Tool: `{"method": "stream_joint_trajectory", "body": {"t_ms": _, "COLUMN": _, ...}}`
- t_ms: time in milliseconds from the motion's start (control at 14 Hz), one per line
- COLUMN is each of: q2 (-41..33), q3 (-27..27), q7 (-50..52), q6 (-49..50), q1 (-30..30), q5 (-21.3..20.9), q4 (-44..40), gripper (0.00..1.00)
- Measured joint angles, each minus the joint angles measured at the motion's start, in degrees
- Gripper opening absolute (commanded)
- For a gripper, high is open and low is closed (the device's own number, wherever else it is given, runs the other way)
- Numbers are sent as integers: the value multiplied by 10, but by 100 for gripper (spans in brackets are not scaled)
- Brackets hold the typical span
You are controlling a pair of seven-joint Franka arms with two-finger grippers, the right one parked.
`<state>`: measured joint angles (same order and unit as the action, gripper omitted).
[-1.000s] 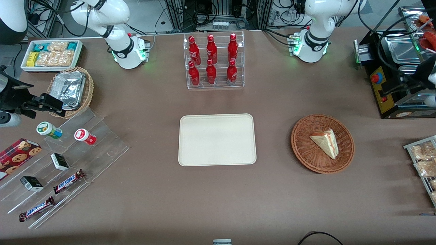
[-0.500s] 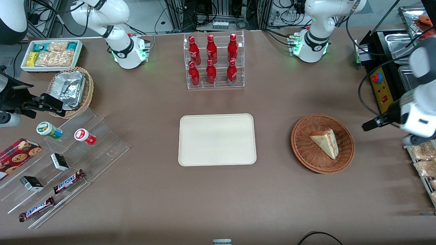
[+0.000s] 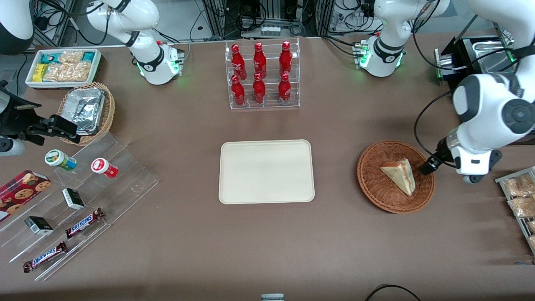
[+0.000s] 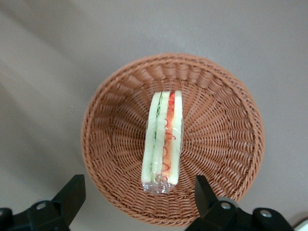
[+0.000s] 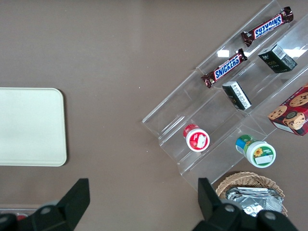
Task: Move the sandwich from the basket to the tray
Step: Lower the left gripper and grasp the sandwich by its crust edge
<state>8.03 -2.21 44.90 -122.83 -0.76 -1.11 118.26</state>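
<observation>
The sandwich (image 3: 399, 174), a pale wedge in clear wrap, lies in the reddish-brown wicker basket (image 3: 372, 188) toward the working arm's end of the table. The left wrist view shows the sandwich (image 4: 163, 139) edge-on, with green and red-orange filling, inside the basket (image 4: 115, 110). My left gripper (image 3: 430, 165) hangs over the basket's rim on the working arm's side. The gripper (image 4: 138, 195) is open, its two black fingers spread wider than the sandwich, and it holds nothing. The cream tray (image 3: 266, 171) lies bare at the table's middle, beside the basket.
A clear rack of red bottles (image 3: 261, 75) stands farther from the front camera than the tray. A black machine (image 3: 472, 96) and a wire rack of packets (image 3: 518, 196) flank the working arm. A stepped acrylic display (image 3: 83, 196) and a tan basket of foil containers (image 3: 87, 110) lie toward the parked arm's end.
The left arm has swung in from the table's edge to the basket. Its gripper now hangs over the basket's rim. Sandwich, basket and tray have not moved.
</observation>
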Motion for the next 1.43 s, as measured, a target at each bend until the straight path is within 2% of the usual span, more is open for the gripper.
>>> {"method": "stream_joint_trajectory", "body": {"t_ms": 286, "q2": 0, "q3": 0, "q7": 19, "q6": -83, "q1": 14, "q5": 0, "q4": 67, "gripper": 100}}
{"method": "stream_joint_trajectory", "body": {"t_ms": 643, "q2": 2, "q3": 0, "q7": 19, "q6": -142, "q1": 14, "q5": 0, "q4": 97, "gripper": 100}}
{"method": "stream_joint_trajectory", "body": {"t_ms": 1071, "q2": 39, "q3": 0, "q7": 21, "q6": -200, "q1": 14, "q5": 0, "q4": 109, "gripper": 100}}
{"method": "stream_joint_trajectory", "body": {"t_ms": 1143, "q2": 44, "q3": 0, "q7": 21, "q6": -206, "q1": 14, "q5": 0, "q4": 109, "gripper": 96}}
{"method": "stream_joint_trajectory", "body": {"t_ms": 1214, "q2": 49, "q3": 0, "q7": 22, "q6": -213, "q1": 16, "q5": 0, "q4": 110, "gripper": 77}}
{"method": "stream_joint_trajectory", "body": {"t_ms": 1357, "q2": 61, "q3": 0, "q7": 34, "q6": -221, "q1": 23, "q5": 0, "q4": 110, "gripper": 7}}
{"method": "stream_joint_trajectory", "body": {"t_ms": 1429, "q2": 65, "q3": 0, "q7": 40, "q6": -223, "q1": 26, "q5": 0, "q4": 110, "gripper": 0}}
